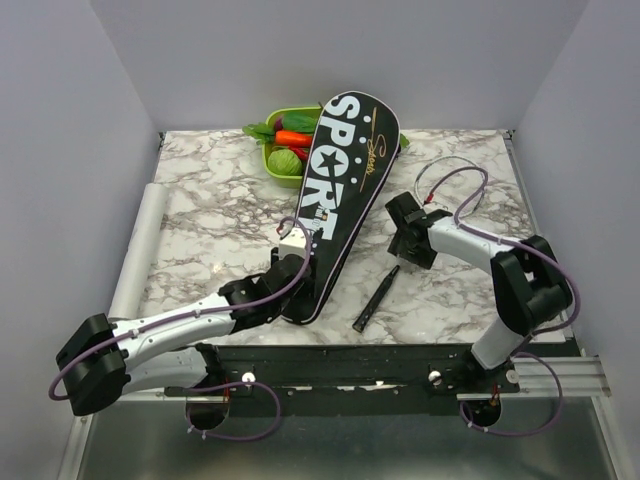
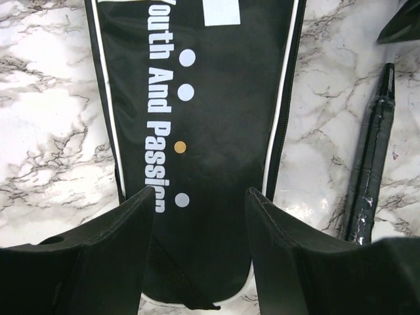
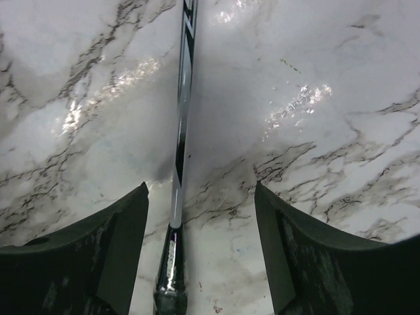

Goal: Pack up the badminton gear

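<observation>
The marble table (image 1: 200, 230) carries a white roll (image 1: 140, 250) along its left edge.

The left arm reaches in from the near-left corner. The left gripper (image 2: 200, 197) hovers over the narrow near end of the bag (image 1: 345, 170). Its fingers (image 2: 125, 243) are spread, with the bag fabric lying flat beneath the gap. Nothing is pinched.

The bag is long, black and racket-shaped, lettered "SPORT" in white. It lies diagonally across the centre of the table, with its wide end at the far side and its narrow end towards the arm bases. The wide end overlaps the right side of a green tray (image 1: 268, 160) of toy vegetables at the far edge.

Just right of the bag's narrow end lies the black handle (image 1: 375, 298) of a racket, flat on the marble and apart from the bag. It points away and to the right, towards the right arm.

The right gripper (image 3: 200, 190) sits low over the racket's thin silver shaft (image 3: 182, 118). Its fingers (image 3: 118, 249) are spread to either side of the shaft and do not touch it. The shaft runs lengthwise through the gap and rests on the table.
</observation>
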You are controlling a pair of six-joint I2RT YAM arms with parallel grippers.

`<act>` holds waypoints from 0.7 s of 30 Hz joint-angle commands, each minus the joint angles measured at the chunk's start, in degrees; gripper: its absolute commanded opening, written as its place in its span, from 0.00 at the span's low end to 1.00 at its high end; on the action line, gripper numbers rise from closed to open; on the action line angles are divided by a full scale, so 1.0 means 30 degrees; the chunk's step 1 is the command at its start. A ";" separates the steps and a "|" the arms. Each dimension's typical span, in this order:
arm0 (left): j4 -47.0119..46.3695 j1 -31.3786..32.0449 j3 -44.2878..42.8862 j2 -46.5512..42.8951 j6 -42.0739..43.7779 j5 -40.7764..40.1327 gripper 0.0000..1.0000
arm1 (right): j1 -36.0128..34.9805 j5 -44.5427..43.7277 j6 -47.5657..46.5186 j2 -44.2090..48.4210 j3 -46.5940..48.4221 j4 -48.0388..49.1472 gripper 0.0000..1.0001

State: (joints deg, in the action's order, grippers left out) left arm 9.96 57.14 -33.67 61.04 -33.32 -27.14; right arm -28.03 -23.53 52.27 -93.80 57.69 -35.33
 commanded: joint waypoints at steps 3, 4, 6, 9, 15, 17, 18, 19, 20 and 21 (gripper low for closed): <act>-0.0038 0.0170 -0.0992 0.0689 0.0706 0.0608 0.66 | 0.0525 0.0752 0.0243 -0.1953 0.0107 0.0730 0.68; -0.0066 0.0170 -0.1109 0.0893 0.0765 0.0637 0.67 | 0.0554 0.0811 0.0271 -0.2101 0.0076 0.0848 0.66; 0.0079 0.0170 -0.1256 0.1070 0.0881 0.0695 0.70 | 0.0584 0.0958 0.0184 -0.2395 0.0047 0.1083 0.53; 0.0225 0.0170 -0.1491 0.1305 0.1146 0.0580 0.70 | 0.0613 0.1163 -0.0050 -0.2864 0.0047 0.1289 0.22; 0.0811 0.0287 -0.2106 0.1188 0.1526 0.0637 0.70 | 0.0613 0.1280 -0.0694 -0.2807 -0.0041 0.1581 0.01; 0.1016 0.0549 -0.2399 0.1129 0.1672 0.0637 0.70 | 0.0613 0.1106 -0.0841 -0.1992 -0.0274 0.1524 0.01; 0.1336 0.0696 -0.2516 0.1158 0.1847 0.0550 0.70 | 0.0584 0.0931 -0.0900 -0.1638 -0.0362 0.1465 0.01; 0.1485 0.0814 -0.2749 0.1275 0.1878 0.0491 0.70 | 0.0613 0.0813 -0.0987 -0.1257 -0.0479 0.1436 0.01; 0.1573 0.0960 -0.2751 0.1305 0.1936 0.0403 0.70 | 0.0613 0.0551 -0.1307 -0.0876 -0.0625 0.1406 0.01; 0.1603 0.1309 -0.2780 0.1392 0.2053 0.0316 0.72 | 0.0613 0.0461 -0.1455 -0.0089 -0.0772 0.1261 0.00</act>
State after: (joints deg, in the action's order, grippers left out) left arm 12.43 58.65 -39.94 64.99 -29.17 -26.09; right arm -26.50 -20.95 50.43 -98.17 58.06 -30.33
